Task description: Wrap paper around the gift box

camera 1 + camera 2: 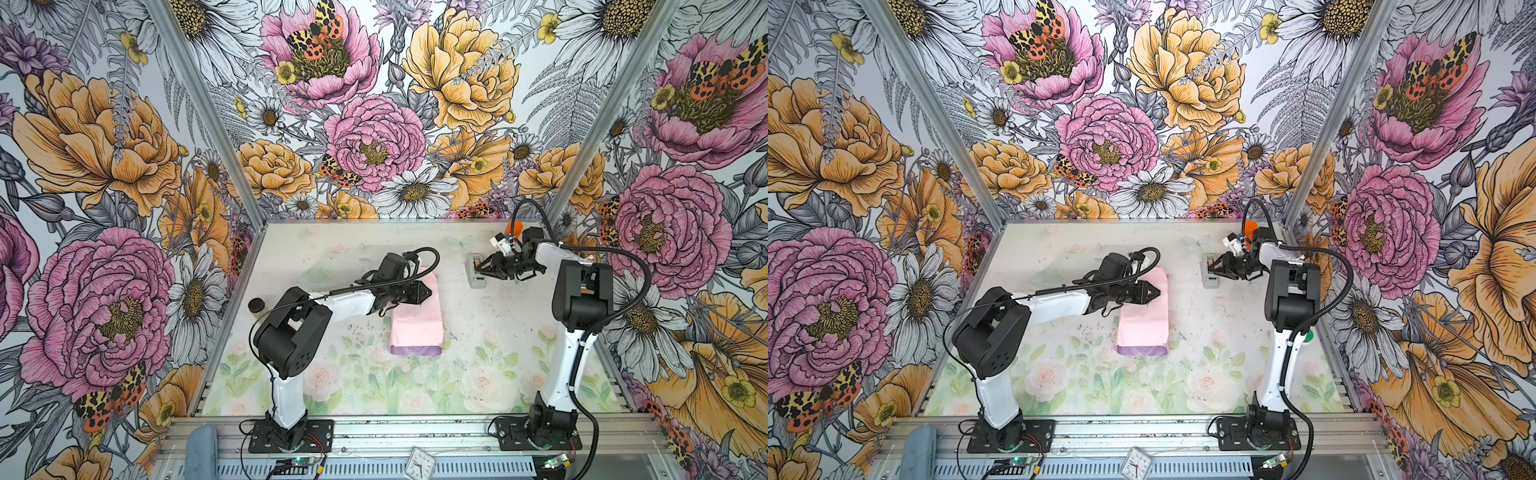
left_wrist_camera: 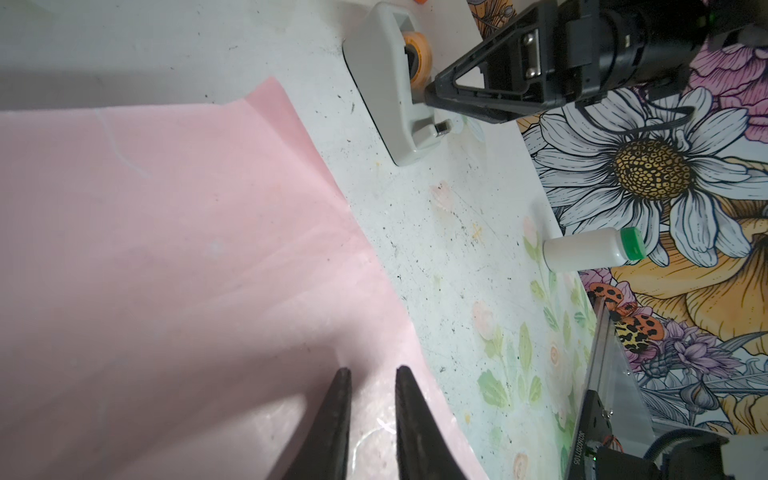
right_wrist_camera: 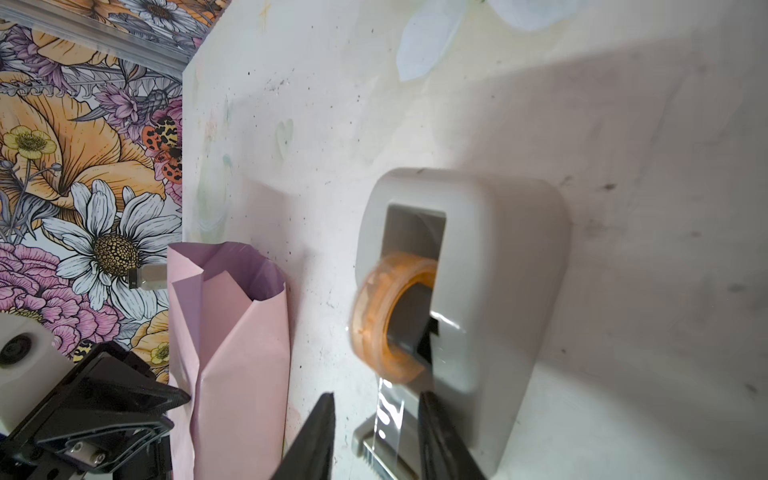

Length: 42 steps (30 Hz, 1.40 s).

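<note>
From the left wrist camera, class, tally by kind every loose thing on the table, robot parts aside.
Pink paper sheet: 1
Grey tape dispenser: 1
White bottle with green cap: 1
Orange thing, cut off at the picture's edge: 1
Total: 4

**Pink packet mid-desk, one gripper on it, one at the tape**

The paper (image 1: 1144,318) lies near the middle of the desk (image 1: 1208,340), folded into a long packet that runs from the far edge toward the near edge. Its pale pink face is outward, and a lilac strip shows across the near end. The left gripper (image 1: 1153,292) reaches in from the left edge and sits over the packet's far end; contact cannot be judged from here. Toward the far right corner stands a small grey tape dispenser (image 1: 1211,284), well apart from the paper. The right gripper (image 1: 1211,269) points at it from the right edge, its tips right at the dispenser.
</note>
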### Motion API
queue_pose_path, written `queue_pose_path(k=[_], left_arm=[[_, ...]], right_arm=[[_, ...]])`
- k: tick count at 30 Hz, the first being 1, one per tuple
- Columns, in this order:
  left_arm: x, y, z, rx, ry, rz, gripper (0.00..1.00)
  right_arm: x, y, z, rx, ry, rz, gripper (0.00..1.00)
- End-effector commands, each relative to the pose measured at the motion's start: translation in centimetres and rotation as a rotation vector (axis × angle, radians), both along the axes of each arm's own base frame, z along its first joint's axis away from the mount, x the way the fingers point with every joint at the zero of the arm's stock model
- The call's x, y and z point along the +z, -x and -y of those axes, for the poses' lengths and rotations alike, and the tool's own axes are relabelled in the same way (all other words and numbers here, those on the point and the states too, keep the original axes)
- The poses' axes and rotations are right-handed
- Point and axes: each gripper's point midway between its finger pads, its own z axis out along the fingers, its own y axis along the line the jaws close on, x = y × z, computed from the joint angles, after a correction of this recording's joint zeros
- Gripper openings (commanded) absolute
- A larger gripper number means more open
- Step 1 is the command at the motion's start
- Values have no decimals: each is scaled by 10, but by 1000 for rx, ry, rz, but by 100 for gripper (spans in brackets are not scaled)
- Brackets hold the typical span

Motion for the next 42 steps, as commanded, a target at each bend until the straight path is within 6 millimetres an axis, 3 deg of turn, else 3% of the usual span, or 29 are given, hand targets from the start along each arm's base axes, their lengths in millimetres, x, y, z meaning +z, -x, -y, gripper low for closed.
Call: queue_pose_path(k=[1,31,42], left_arm=[[-45,23,-19,8,-110,-146,23],[-46,24,-20,4,-112,-144,22],[-46,24,-20,5,-112,-142,22]], right_arm=[[-6,6,-1,35,2,-21,35],[-7,6,-9,89,-129,-62,20],[0,6,-7,81,-146,-50,8]])
